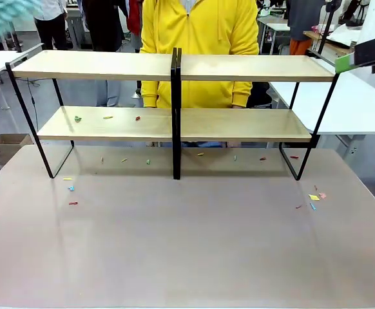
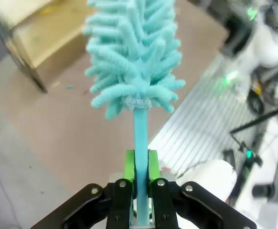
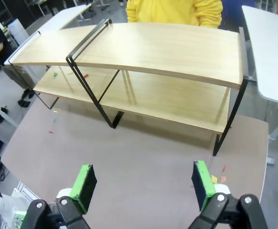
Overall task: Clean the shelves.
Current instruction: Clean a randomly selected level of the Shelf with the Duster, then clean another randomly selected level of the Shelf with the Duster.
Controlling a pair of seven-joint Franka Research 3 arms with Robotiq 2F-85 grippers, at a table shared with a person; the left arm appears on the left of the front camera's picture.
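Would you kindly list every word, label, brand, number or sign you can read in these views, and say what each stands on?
None can be read. The shelves show bare wood, the duster in the left tool has a plain handle, and the coloured scraps on the table are too small to show any print.

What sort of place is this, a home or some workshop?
Probably a robotics lab or test hall, not a home: white tables stand around, the shelves sit staged on a grey-brown table amid coloured scraps, and the left end effector clamps a teal duster.
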